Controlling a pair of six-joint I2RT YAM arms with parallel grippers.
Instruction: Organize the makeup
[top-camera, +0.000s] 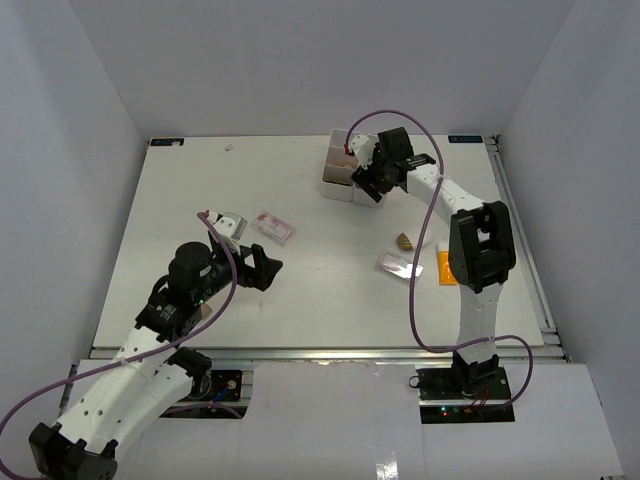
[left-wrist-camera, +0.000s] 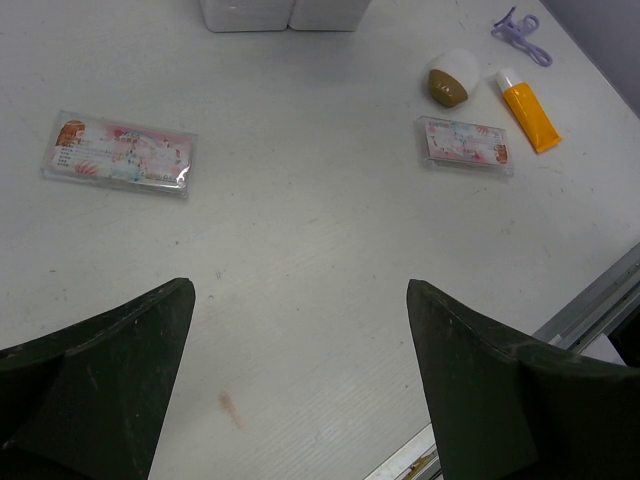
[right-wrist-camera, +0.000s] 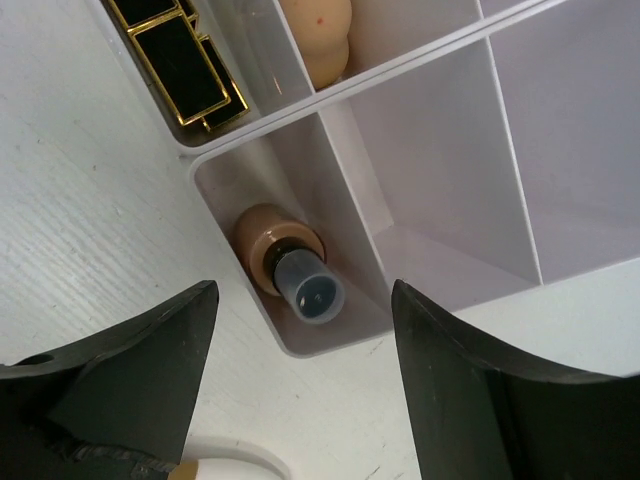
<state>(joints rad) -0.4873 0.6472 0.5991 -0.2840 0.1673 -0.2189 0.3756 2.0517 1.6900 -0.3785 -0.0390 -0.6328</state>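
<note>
Currently: tan bottle (right-wrist-camera: 285, 255) in one box (right-wrist-camera: 430, 150) compartment; lipstick (right-wrist-camera: 180, 60), sponge (right-wrist-camera: 318, 35) in others.

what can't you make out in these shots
Top view: box contents, covered by the right arm and too small.
Right wrist: sponge and lipstick, cut off by the top edge.
Left wrist: packet print, too small to read.

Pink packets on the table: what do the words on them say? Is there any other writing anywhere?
Tube: no writing shows.
Bottle: no writing shows.
Packet beside tube: tiny print, too blurred to read.
Other packet: tiny print, too blurred to read.
Nothing here can be read.
</note>
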